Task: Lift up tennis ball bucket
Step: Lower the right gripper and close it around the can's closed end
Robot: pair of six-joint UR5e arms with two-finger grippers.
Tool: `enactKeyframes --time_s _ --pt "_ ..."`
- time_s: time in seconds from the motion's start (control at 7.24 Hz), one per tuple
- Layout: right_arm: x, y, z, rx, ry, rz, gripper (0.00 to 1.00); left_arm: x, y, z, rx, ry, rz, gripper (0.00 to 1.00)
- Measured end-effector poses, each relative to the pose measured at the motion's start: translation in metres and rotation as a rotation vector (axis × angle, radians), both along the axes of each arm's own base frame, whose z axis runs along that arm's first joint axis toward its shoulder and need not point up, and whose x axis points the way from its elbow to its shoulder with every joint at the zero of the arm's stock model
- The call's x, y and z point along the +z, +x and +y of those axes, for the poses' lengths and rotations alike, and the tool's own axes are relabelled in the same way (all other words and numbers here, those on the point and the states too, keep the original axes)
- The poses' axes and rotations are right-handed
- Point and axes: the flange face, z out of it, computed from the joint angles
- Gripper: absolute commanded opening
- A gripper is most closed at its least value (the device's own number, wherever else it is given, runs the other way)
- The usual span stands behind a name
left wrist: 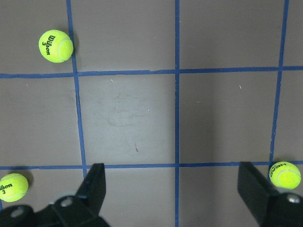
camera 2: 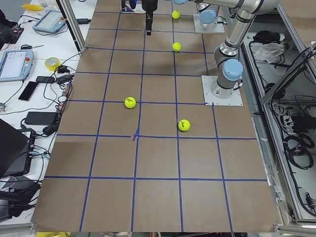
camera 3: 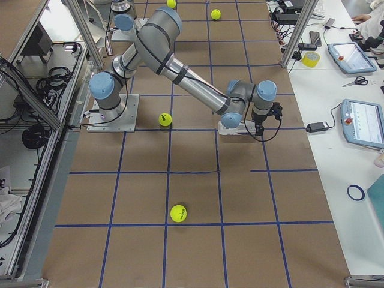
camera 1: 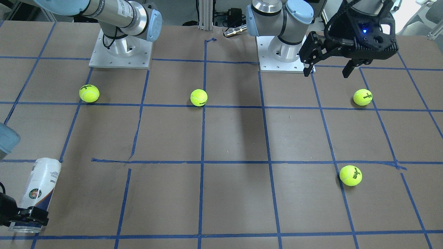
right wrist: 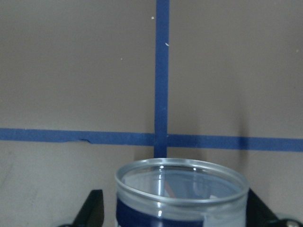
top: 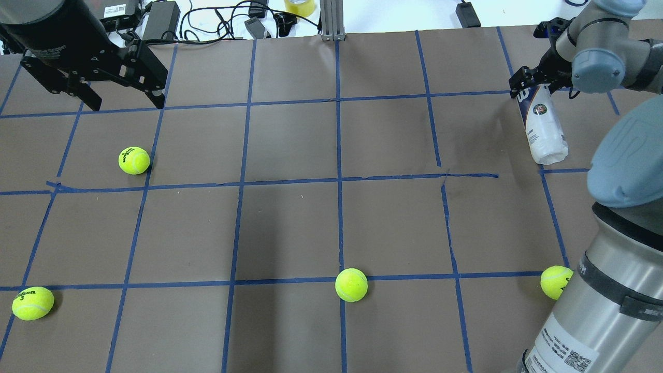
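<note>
The tennis ball bucket (camera 1: 38,186) is a clear can with a white label and navy band. It lies on its side on the table's far right part in the overhead view (top: 543,129). My right gripper (top: 525,88) is open, with a finger on each side of the can's open-rim end (right wrist: 182,189) and small gaps showing; its fingers (camera 1: 31,212) cross the can's navy end. My left gripper (top: 126,101) is open and empty, hovering above the table's far left part (camera 1: 327,69), far from the can.
Several yellow-green tennis balls lie scattered on the brown taped table: one (top: 134,160) below the left gripper, one (top: 32,303) front left, one (top: 351,285) front centre, one (top: 556,282) beside the right arm's base. Cables and adapters (top: 166,15) lie past the far edge.
</note>
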Motion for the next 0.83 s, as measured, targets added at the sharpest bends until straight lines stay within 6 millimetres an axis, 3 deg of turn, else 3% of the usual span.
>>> enactKeyframes --time_s 0.55,0.69,0.83 --pt "-0.0037 -0.0003 -0.0007 0.007 0.002 0.000 0.92 0.0002 0.0001 0.0002 -0.001 0.000 0.000 1.00" --pt "-0.0046 -0.0001 -0.0005 0.008 0.005 -0.001 0.85 0.0002 0.0002 0.0001 -0.001 0.000 0.000 1.00" --pt "-0.0060 0.0000 0.0001 0.010 0.010 -0.004 0.88 0.0002 0.0004 0.0001 -0.001 0.000 0.000 1.00"
